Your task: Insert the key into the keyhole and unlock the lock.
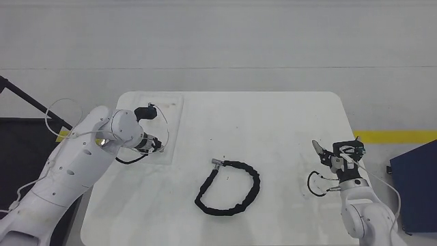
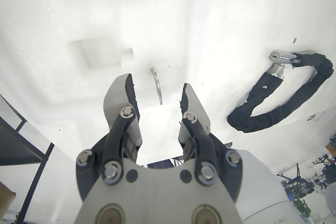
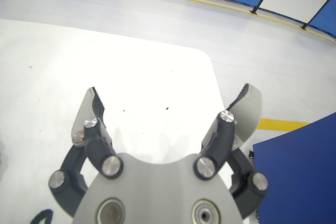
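Key (image 2: 158, 91): 1 only. Thin flat metal piece standing on edge in a slit of the white foam tray (image 2: 78, 12), at the L side of the table (image 1: 287, 123). L gripper (image 2: 156, 82) hangs right over it, fingers spread, one pad on each side of the key, neither touching it.

Handling (judged): light, stiff, smooth, so prob. slippery, and easy to twist in the pads. Best hold is across the two flat faces of the exposed upper part, which the pad alignment already suits. Can't tell which end is up, bow or blade. The foam is soft, so the key should pull free w/ little force.

Lock (image 2: 288, 101): 1, a chain lock in a black fabric sleeve, lying in a loop near table centre (image 1: 229, 188), well apart from the key. Sleeve section looks floppy and heavier than the key; the metal cylinder end is rigid. Keyhole (image 2: 274, 56): 1, on the cylinder face, turned toward the L wrist cam. The loop will likely slide if pushed, so the cylinder prob. needs bracing.

R gripper (image 3: 168, 88): fingers spread wide, nothing between them, over the R edge of the table (image 1: 338, 152), well apart from the lock.

Count: 1 key, 1 lock, 1 keyhole, 1 foam tray, 2 grippers.
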### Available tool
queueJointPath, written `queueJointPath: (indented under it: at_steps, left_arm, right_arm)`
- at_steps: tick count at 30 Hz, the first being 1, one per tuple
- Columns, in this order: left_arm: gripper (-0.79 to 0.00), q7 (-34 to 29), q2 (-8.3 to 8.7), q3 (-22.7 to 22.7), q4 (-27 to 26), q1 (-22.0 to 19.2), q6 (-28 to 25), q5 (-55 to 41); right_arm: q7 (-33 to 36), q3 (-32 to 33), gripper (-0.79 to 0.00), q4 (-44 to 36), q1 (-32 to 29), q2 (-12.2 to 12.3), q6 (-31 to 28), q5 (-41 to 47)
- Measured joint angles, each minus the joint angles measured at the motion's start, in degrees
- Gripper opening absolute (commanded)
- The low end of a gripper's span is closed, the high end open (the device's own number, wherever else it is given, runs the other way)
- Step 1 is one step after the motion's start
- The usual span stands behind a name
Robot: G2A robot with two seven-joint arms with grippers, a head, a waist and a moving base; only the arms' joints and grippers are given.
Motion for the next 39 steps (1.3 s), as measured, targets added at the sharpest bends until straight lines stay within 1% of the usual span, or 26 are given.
queueJointPath:
  at_steps: [4,8,13,22,24,27,39]
  left_arm:
    - [-0.511,0.32,-0.47,0.68,1.19,-0.71,-0.04,-0.11]
    - [-0.505,0.42,-0.87,1.27,2.03,-1.29,-0.02,-0.02]
    - [-0.551,0.78,-1.34,1.81,2.98,-1.97,-0.15,0.00]
    - [-0.560,0.63,-1.86,2.27,4.03,-2.63,-0.21,0.55]
    - [-0.573,0.50,-1.92,2.29,4.15,-2.69,-0.15,0.78]
    - [-0.619,0.18,-2.01,2.33,4.22,-2.79,-0.18,1.08]
    - [-0.683,-1.10,-2.31,2.55,4.33,-2.48,-0.35,1.95]
  right_arm:
    - [0.00,0.00,0.000,0.00,0.00,0.00,0.00,0.00]
    - [0.00,0.00,0.000,0.00,0.00,0.00,0.00,0.00]
    - [0.00,0.00,0.000,0.00,0.00,0.00,0.00,0.00]
    - [0.00,0.00,0.000,0.00,0.00,0.00,0.00,0.00]
    - [0.00,0.00,0.000,0.00,0.00,0.00,0.00,0.00]
    - [0.00,0.00,0.000,0.00,0.00,0.00,0.00,0.00]
    - [0.00,0.00,0.000,0.00,0.00,0.00,0.00,0.00]
